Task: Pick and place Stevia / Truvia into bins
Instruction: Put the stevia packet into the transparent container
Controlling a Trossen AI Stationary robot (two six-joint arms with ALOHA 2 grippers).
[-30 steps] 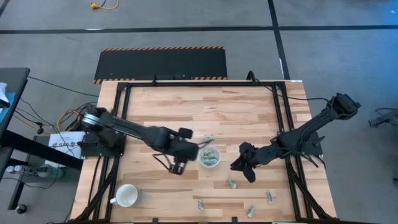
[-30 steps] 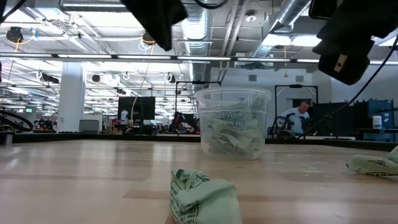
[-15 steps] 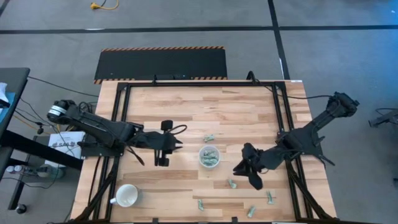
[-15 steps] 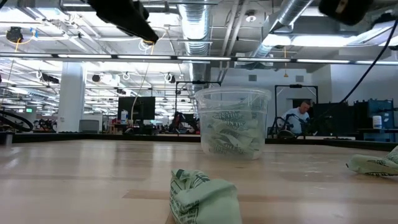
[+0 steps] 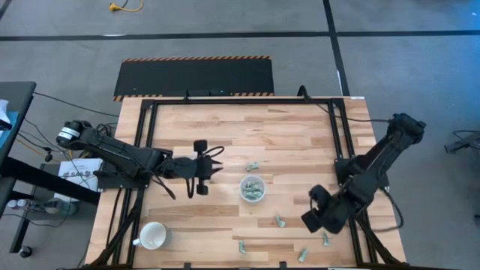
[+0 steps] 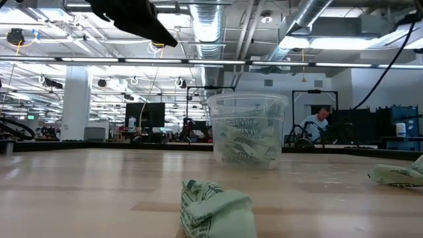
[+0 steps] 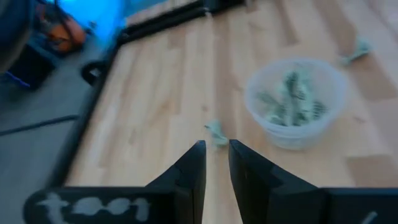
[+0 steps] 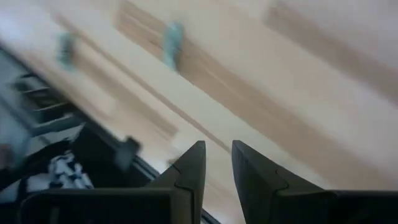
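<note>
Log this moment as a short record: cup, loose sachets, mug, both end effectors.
cup: clear plastic cup mid-table, sachets inside
loose sachets: one beyond the cup; others along the near edge
mug: white mug, near-left corner
left end effector: left of the cup, empty, fingers slightly apart
right end effector: over the near-right sachets, empty, fingers slightly apart
</note>
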